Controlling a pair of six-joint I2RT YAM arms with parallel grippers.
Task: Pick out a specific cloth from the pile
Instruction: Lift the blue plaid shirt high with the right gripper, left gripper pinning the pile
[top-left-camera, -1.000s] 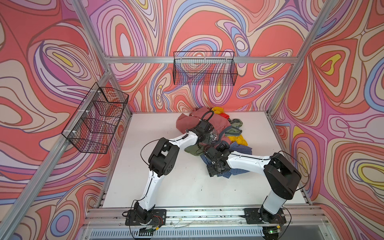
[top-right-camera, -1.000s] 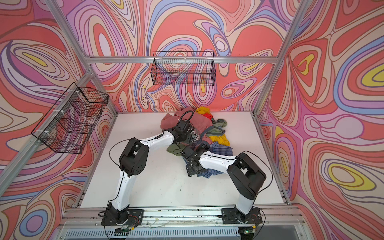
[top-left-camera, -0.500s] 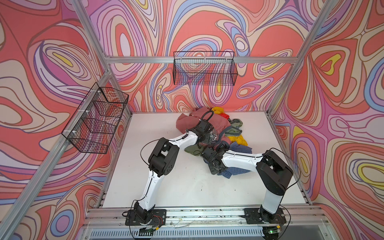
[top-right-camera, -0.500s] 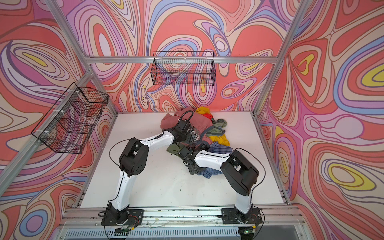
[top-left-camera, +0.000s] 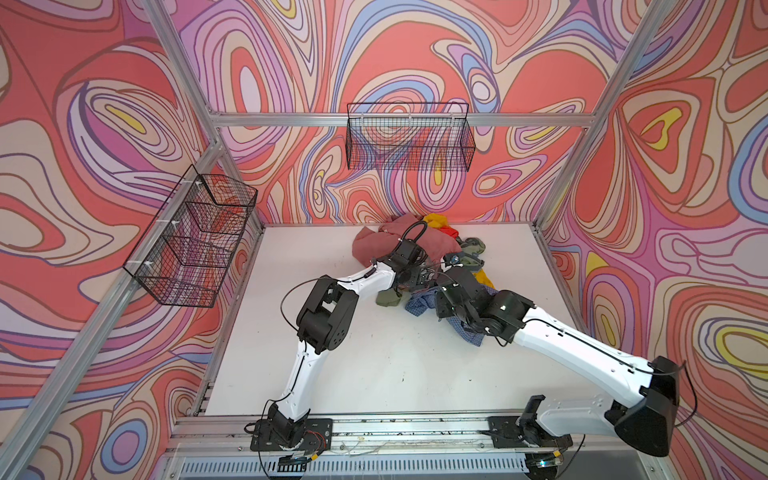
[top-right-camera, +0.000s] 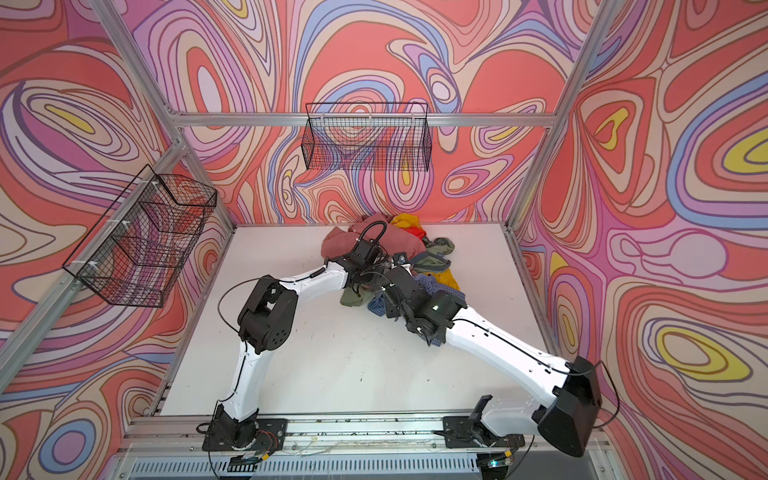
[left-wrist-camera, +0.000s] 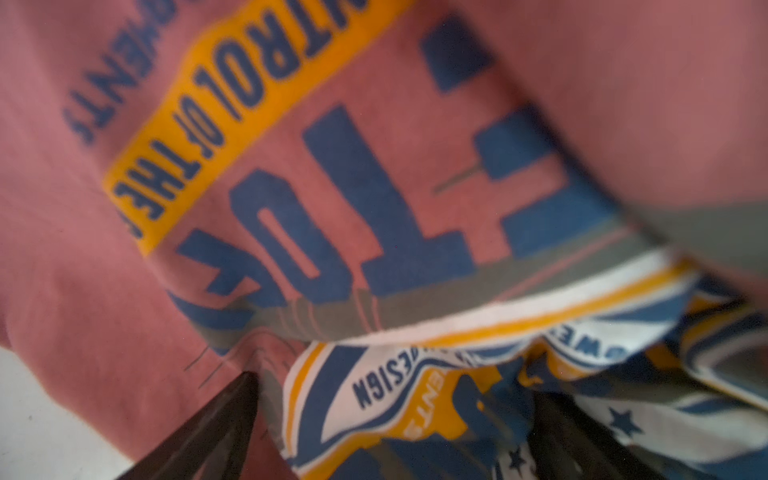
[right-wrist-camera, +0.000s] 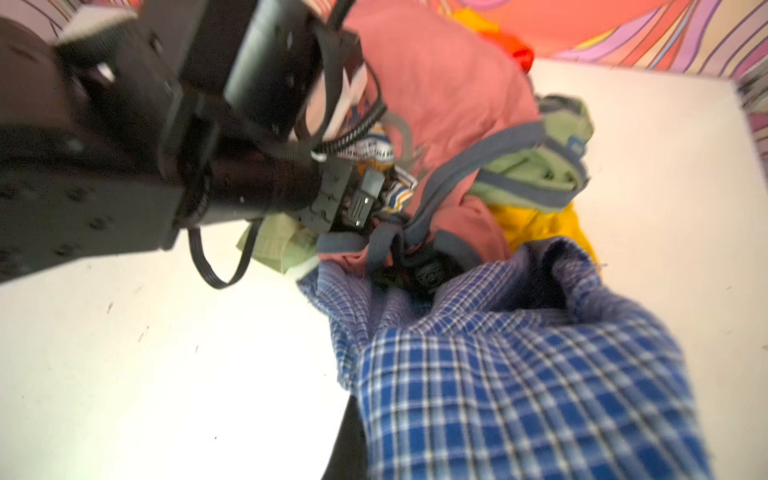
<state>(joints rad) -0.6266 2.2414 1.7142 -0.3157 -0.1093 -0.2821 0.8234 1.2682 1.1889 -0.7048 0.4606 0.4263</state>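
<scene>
Right tool (top-left-camera: 445, 308) was raised above the near edge of the pile (top-left-camera: 467, 249), the side facing the arm bases, and its fingers were pressed fully together. The blue and white checked shirt (right-wrist-camera: 519, 374) was bunched right up against it. In the right wrist view the fabric rose in a gathered fold to where the fingers sat and covered them. So the pinch was on that shirt, though the fingertips themselves were hidden. In both top views the checked shirt lay along that same near edge of the pile, partly under the right tool and partly out on the white worktop (top-left-camera: 374, 353). It touched the olive-green piece (top-left-camera: 388, 297) just beside it.

Over to the left tool (left-wrist-camera: 392, 386): spread wide, gripping nothing. It hung over the middle of the pile, above the dusty-pink T-shirt (left-wrist-camera: 83, 291). Its two dark fingers (left-wrist-camera: 216, 428) framed the crumpled blue, white and orange badge (left-wrist-camera: 374, 399). They were close to the fabric, but the view was too blurred to tell whether they touched it.

Deeper in the pile, beyond the checked shirt, lay a mustard-yellow piece (right-wrist-camera: 536, 224) and a grey-green piece (right-wrist-camera: 540, 166) with blue-grey trim. A strip of that trim crossed the pink T-shirt.
</scene>
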